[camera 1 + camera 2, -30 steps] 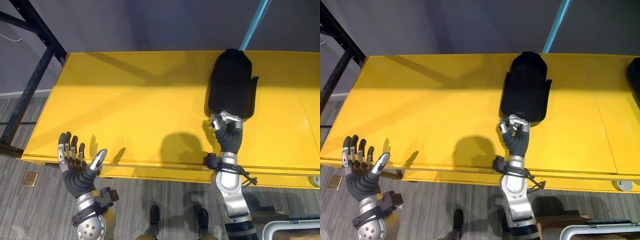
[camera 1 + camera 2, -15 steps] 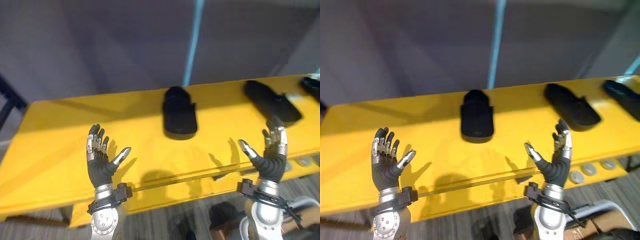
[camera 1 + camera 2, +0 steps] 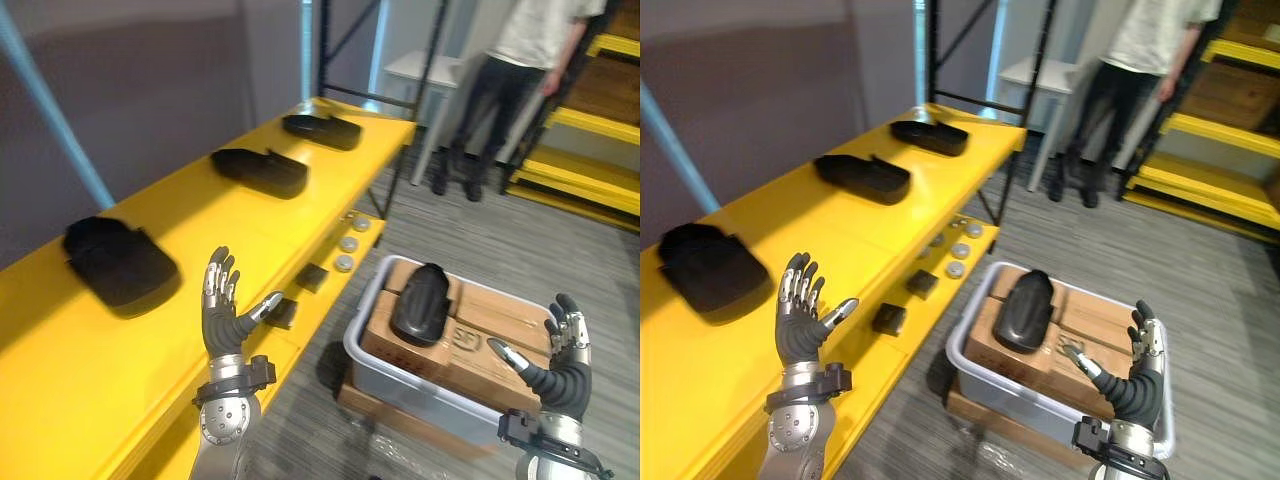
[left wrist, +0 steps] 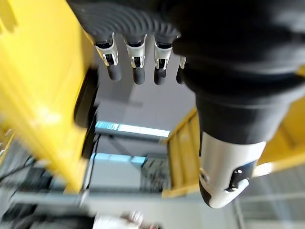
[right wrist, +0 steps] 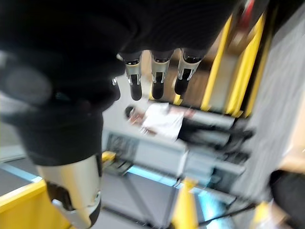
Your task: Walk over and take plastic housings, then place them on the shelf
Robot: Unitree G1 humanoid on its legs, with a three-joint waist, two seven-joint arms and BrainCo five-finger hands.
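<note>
One plastic housing (image 3: 420,303) lies ahead-left of the empty, spread right hand (image 3: 565,360), long axis pointing away; left hand (image 3: 225,310), likewise spread, farther.

There are four housings (image 3: 118,262) (three on the shelf (image 3: 200,212), one in the bin (image 3: 410,386)), one bin, one person (image 3: 510,90), several round discs (image 3: 347,243) and two dark blocks (image 3: 312,277).

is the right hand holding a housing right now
No, the right hand is open and empty; one housing lies on the cardboard box.
</note>
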